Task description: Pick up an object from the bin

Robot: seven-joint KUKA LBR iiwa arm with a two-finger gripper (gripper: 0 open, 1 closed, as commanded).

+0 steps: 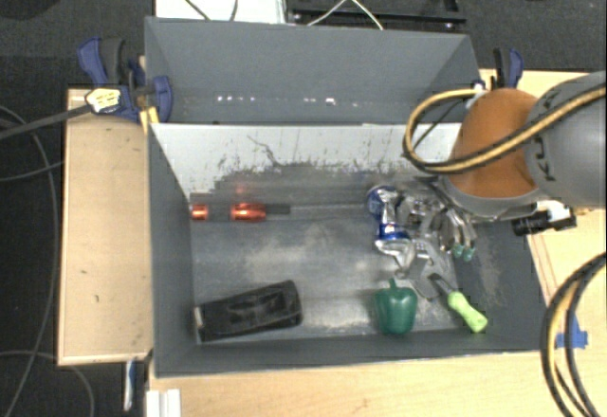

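Observation:
My gripper [424, 240] hangs low in the right part of the bin, its metal parts pointing down towards the floor. A blue and white crumpled thing [386, 219] lies right against its left side; whether it is gripped is unclear. Just below the gripper a green toy pepper [395, 307] sits near the front wall. A tool with a light green handle [467, 313] lies slanted to the right of the pepper, its thin shaft running up under the gripper.
A black oblong thing [248, 309] lies at the front left of the bin. Along the back wall on the left lies a slim tool with orange-red grip sections [242, 211]. The arm with its orange cover and cables reaches in from the right.

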